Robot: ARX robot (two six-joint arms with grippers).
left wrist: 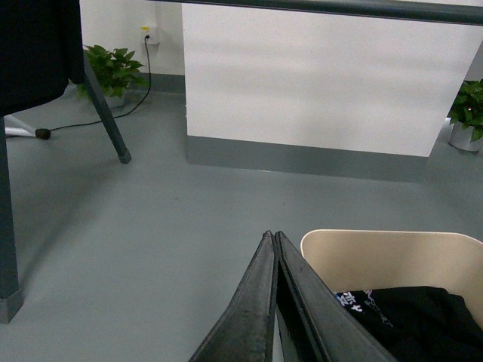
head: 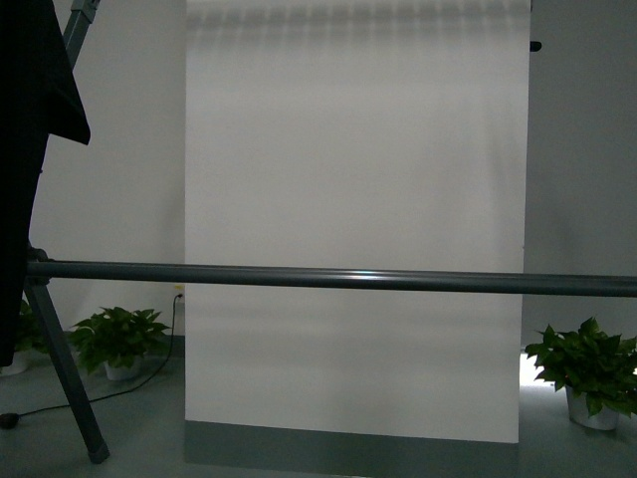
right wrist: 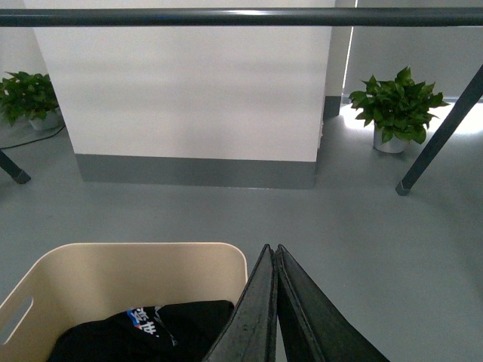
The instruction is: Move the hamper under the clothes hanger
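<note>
Grey floor holds one beige hamper (right wrist: 136,264) with black clothing (right wrist: 143,335), three potted plants (head: 117,342), one clothes hanger (head: 328,280); left gripper (left wrist: 275,240) and right gripper (right wrist: 272,253) pressed together.

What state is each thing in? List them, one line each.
Left gripper: fingers shut, empty.
Right gripper: fingers shut, empty.
Hamper: upright on the floor, dark clothing inside.
Clothes hanger: standing, black T-shirt hanging at its left end.
Potted plants: upright by the wall.

White panel (head: 353,229), grey floor (left wrist: 151,241), potted plants (head: 117,339)
</note>
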